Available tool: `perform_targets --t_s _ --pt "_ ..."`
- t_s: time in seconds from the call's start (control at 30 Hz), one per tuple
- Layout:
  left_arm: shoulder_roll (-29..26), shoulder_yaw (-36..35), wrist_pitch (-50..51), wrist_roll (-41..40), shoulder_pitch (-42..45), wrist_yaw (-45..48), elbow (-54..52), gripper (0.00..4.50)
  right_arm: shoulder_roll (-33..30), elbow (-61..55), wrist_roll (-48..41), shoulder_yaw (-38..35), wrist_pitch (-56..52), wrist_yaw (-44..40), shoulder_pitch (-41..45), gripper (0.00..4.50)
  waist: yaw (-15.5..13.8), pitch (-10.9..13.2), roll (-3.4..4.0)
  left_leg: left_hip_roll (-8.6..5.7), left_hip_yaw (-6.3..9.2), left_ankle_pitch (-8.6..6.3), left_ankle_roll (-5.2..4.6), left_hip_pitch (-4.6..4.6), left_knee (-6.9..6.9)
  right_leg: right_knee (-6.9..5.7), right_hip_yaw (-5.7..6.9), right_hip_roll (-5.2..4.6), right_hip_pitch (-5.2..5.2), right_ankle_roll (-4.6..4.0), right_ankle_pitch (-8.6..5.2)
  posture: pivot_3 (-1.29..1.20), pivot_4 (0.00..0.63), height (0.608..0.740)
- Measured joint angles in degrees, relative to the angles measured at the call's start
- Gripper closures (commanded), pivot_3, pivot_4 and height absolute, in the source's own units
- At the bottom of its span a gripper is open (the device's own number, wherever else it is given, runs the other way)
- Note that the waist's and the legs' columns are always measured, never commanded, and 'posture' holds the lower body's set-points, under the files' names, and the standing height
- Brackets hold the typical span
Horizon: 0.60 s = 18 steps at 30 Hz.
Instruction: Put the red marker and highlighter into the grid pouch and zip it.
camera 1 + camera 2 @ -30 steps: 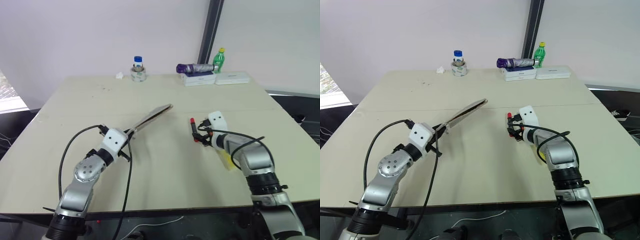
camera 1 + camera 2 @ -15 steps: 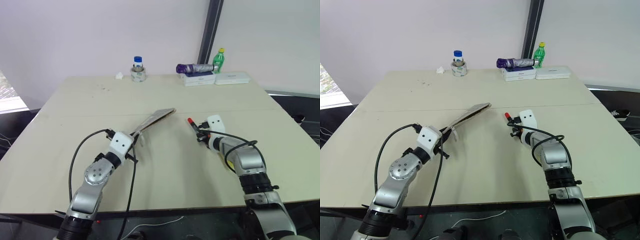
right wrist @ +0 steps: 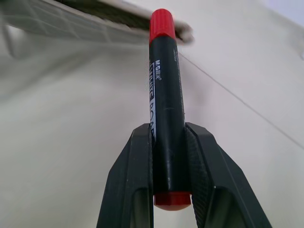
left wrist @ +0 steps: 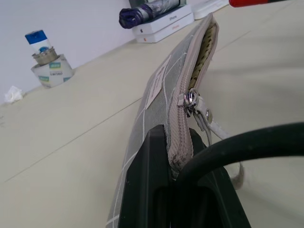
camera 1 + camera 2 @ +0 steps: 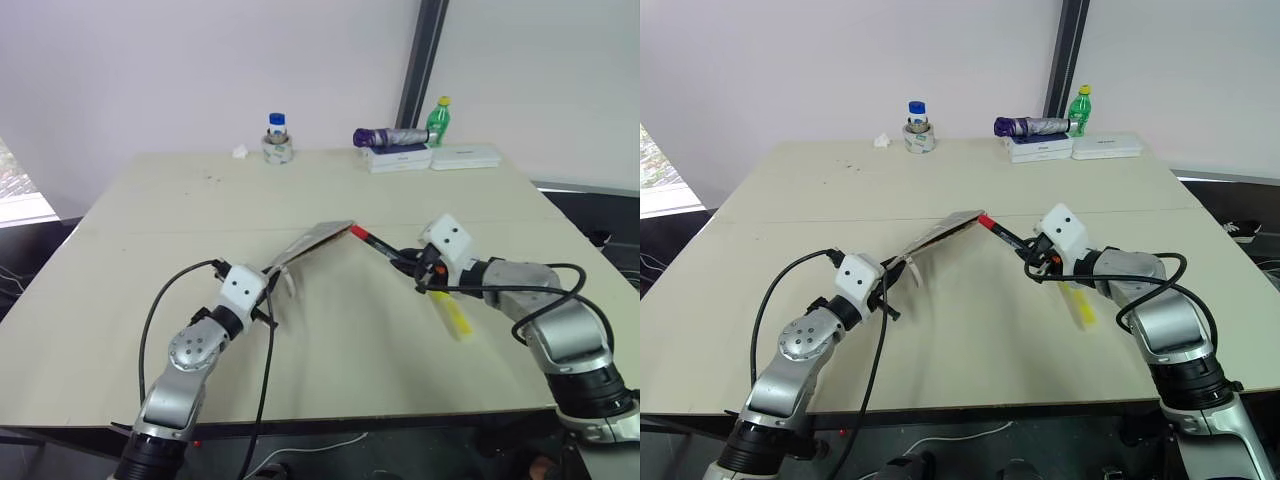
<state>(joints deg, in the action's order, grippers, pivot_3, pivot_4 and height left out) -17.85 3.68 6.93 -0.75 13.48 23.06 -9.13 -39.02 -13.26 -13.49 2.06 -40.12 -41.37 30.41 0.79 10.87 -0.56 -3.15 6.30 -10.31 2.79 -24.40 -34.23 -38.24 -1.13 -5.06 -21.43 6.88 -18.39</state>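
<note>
So the left gripper sits lower left of centre in the head view, clamped shut on the closed end of the grid pouch. It holds the pouch up off the table, edge-up and slanting toward the middle of the frame, so the zipper side faces up. In the left wrist view you can see the zipper pull parked near the fingers and the mouth gaping open past it, with the lining showing. My read: one arm acts as a stand so the opening stays steady.

The right gripper, right of centre, is pinched narrow around the red marker, gripping the back end. The barrel is mostly dark with red at both ends, and the far red tip sits right at the pouch's open end, roughly in line with the slot. Whether the tip is touching the fabric, I can't tell. Holding it by the tail leaves most of the length free to slide in.

The highlighter lies flat on the table just below the right gripper, untouched, so it looks like it goes second.

Tricky bit is probably the thin floppy opening, since a slightly off angle could push the pouch aside.
</note>
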Motion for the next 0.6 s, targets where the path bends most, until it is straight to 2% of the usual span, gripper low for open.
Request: perform_targets --t_s 0.6 --pt "0.55 0.31 -0.03 0.04 -0.29 1.29 -0.48 4.5 0.0 2.33 3.74 4.52 1.06 -0.72 1.69 4.08 -0.05 0.0 0.0 0.0 0.01 0.0 0.0 -0.01 0.01 0.03 0.01 -0.01 -0.01 0.0 0.0 0.0 0.15 0.74"
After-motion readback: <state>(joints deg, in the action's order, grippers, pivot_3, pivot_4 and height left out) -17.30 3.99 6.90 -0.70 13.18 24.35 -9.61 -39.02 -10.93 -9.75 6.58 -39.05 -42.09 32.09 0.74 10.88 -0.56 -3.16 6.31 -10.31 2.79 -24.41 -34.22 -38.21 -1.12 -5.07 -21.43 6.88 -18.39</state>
